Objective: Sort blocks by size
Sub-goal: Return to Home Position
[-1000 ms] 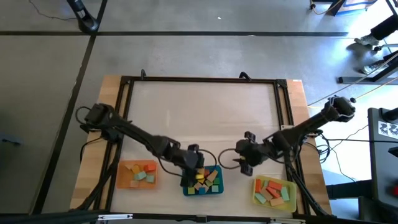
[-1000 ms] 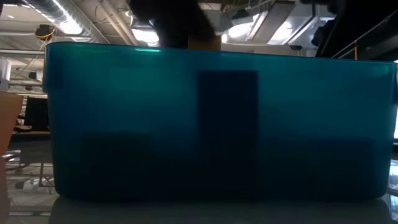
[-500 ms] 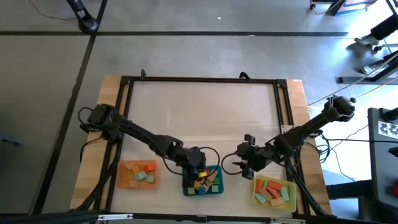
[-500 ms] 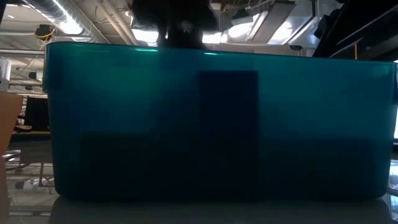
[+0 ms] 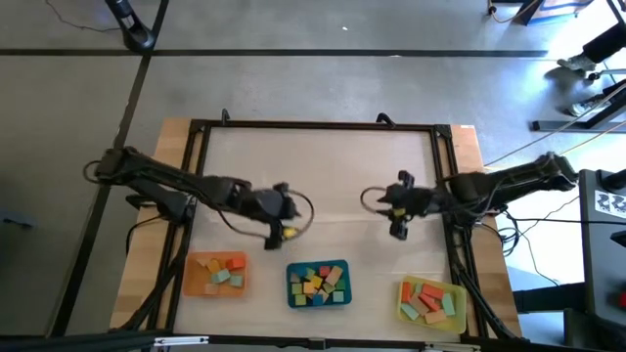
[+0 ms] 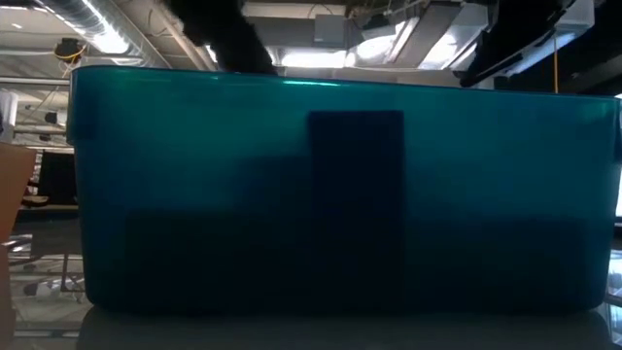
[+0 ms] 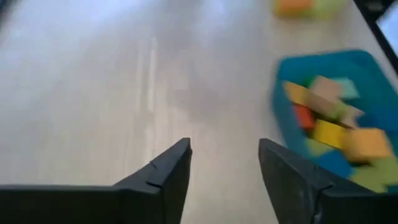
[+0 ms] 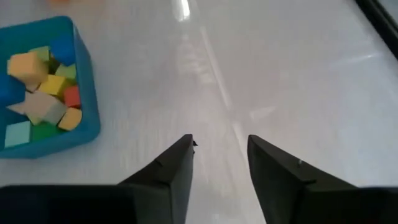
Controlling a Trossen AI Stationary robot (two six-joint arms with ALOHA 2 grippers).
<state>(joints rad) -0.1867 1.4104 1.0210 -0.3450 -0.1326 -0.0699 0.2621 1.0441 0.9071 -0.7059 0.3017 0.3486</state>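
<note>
Several blocks (image 5: 319, 282) lie in the teal tray (image 5: 291, 289) at the table's near edge. More blocks lie in the orange tray (image 5: 199, 285) to its left and in the yellow tray (image 5: 403, 293) to its right. My left gripper (image 5: 284, 223) hovers above the bare white tabletop, farther from me than the teal tray and a little to its left. It is open with nothing between its fingers (image 7: 168, 174). My right gripper (image 5: 396, 223) hovers over the tabletop to the far right of the teal tray (image 8: 87, 93), also open and empty.
A black frame (image 5: 313, 125) borders the white work surface. Its far and middle parts are free of objects. In the low view the teal tray's wall (image 6: 340, 194) fills nearly the whole picture, with the arms dark above it.
My left gripper has risen from above the teal tray and drawn back toward the table's far left, now over bare tabletop. My right gripper has pulled away from beside the teal tray, up and toward the far edge. The trays and their blocks have stayed put.
</note>
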